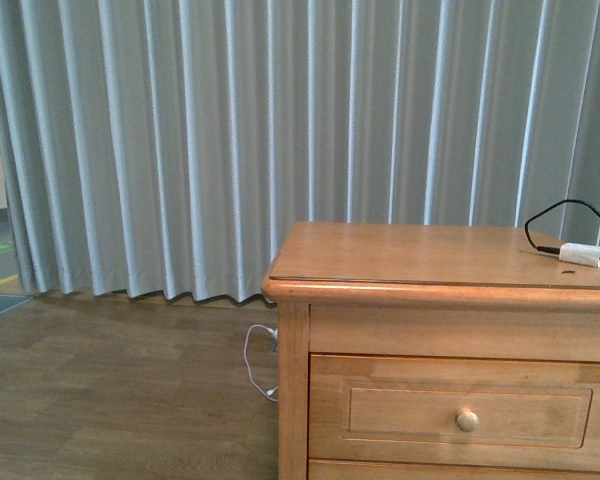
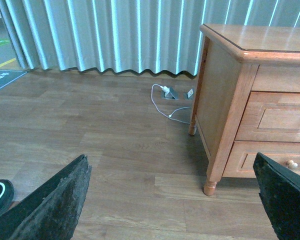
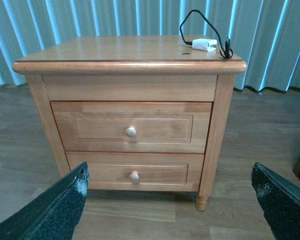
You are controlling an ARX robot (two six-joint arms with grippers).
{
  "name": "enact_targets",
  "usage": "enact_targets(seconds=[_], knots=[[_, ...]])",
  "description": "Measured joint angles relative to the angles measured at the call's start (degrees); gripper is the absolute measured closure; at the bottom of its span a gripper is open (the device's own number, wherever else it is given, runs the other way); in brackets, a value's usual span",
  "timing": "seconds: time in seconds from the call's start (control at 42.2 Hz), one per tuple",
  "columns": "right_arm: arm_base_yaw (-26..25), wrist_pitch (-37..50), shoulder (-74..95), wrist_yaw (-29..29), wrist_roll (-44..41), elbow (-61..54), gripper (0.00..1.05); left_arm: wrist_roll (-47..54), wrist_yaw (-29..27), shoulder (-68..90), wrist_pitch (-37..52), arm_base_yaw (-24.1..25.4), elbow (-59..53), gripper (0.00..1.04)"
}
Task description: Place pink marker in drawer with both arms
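Front view: seeing cabinet [image 1: 400, 262] only, upper drawer [image 1: 467, 412] sitting shut, white plug box [image 1: 583, 255] with cable on top. Neither arm showing. Pink marker not showing anywhere.

Left wrist view: my left tool [image 2: 177, 197] hanging wide open over floor [image 2: 90, 125], holding nothing, cabinet off to side.

Right wrist view: my right tool [image 3: 170, 200] also spread wide, empty, facing drawer front, round knob [image 3: 131, 132] dead centre.

Guessing marker is light, stiff, slick plastic, so pinching mid-barrel. Drawer is wood, probably heavier; pulling by knob.
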Motion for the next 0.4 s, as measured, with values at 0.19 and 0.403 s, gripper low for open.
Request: enact_targets(seconds=[0.19, 0.403], knots=[[0.0, 0.0, 0.0, 0.0, 0.0, 0.0, 0.09, 0.0, 0.0, 0.0, 0.0, 0.0, 0.0, 0.06], [0.0, 0.0, 0.0, 0.0, 0.0, 0.0, 0.09, 0.0, 0.0, 0.0, 0.0, 0.0, 0.0, 0.06]])
